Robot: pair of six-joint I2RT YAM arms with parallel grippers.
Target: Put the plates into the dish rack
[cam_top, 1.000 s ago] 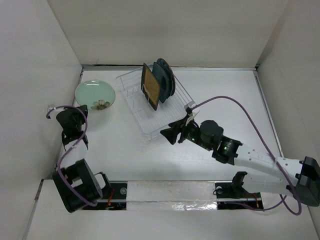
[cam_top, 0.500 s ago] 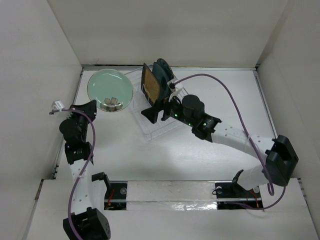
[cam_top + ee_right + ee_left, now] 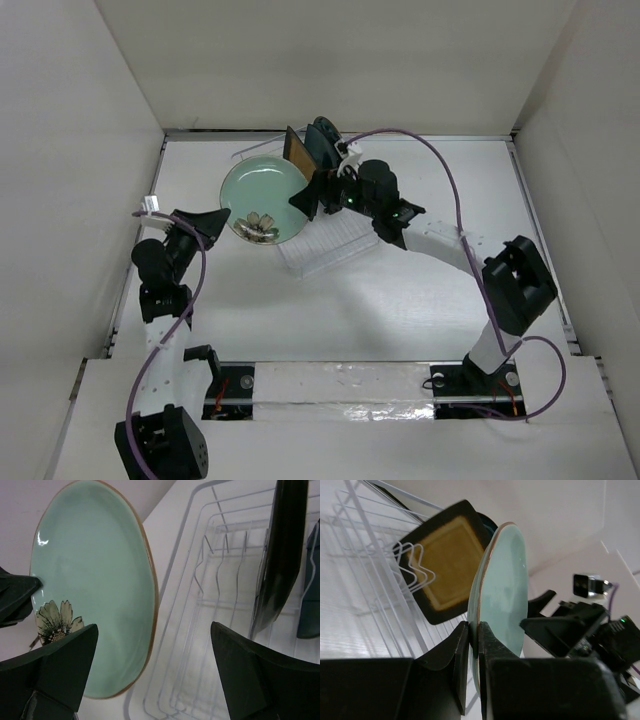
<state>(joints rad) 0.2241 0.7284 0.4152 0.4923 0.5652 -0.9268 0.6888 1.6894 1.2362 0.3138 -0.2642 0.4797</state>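
- White walls close in a white surface where the dish rack stands towards the far side, already holding the mustard-yellow plate upright among its tines.
- Dark teal plates stand behind it; their number cannot be counted from these views.
- A second ago the mint green plate was already held in the air above the far left of the surface, apart from the rack. It is now lifted higher, kept face up and carried over to the rack's left rim.
- Doing the carrying, the left fingers are clamped shut on the plate's rim beside its painted flower.
- Over the same second the right arm has swung from the rack's near right corner across to the rack. The right fingers are spread wide and hold nothing, framing the plate's edge and the free tines.
- Judged from this, the last loose plate is on its way in. It is not yet between the tines, and the free slots lie in front of the mustard plate.
- Next, the plate likely needs turning parallel to its neighbours before it is lowered, with the right arm placed to steady it.
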